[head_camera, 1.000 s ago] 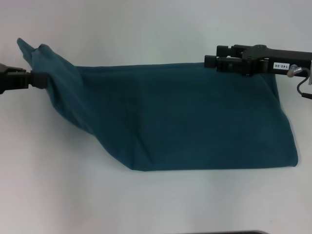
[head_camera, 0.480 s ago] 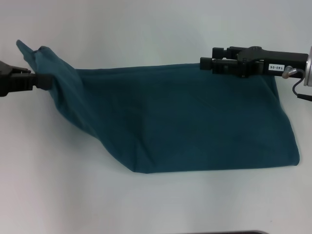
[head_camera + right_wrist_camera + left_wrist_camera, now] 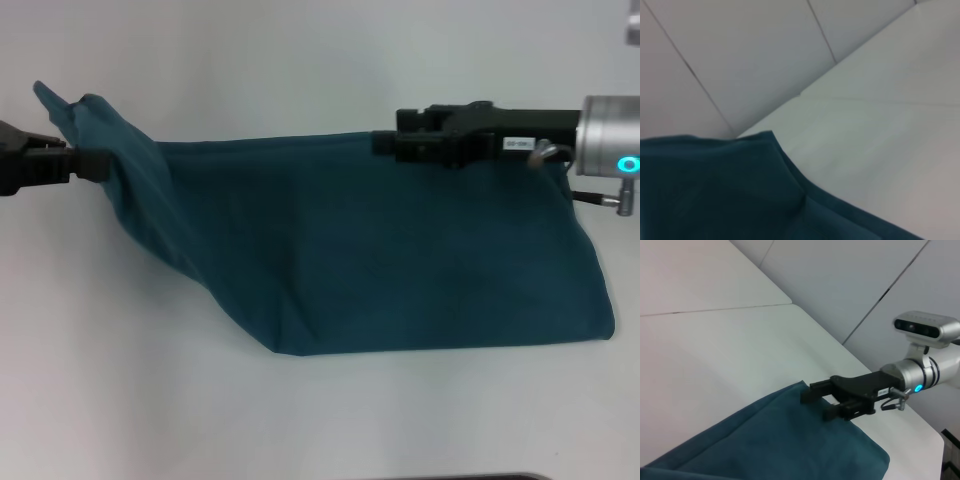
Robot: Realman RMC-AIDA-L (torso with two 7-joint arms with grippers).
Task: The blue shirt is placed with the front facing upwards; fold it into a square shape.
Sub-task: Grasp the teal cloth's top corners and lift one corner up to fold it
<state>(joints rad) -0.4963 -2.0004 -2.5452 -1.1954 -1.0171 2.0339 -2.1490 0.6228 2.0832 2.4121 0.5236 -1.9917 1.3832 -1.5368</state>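
The blue shirt (image 3: 380, 250) lies on the white table (image 3: 300, 420) as a long folded band, plain side up, with no lettering showing. My left gripper (image 3: 92, 163) is at the shirt's raised left end, and the cloth bunches and peaks around the fingertips. I judge the fingers closed on that end, although the head view does not resolve the contact itself. Holding this end off the table keeps it ready to be carried across for the next fold.

My right gripper (image 3: 385, 143) sits level over the far edge of the band, with the cloth directly beneath it. The left wrist view shows its fingers (image 3: 812, 390) parted with nothing between them. From this position it can drop onto the far edge. The band is not yet square.
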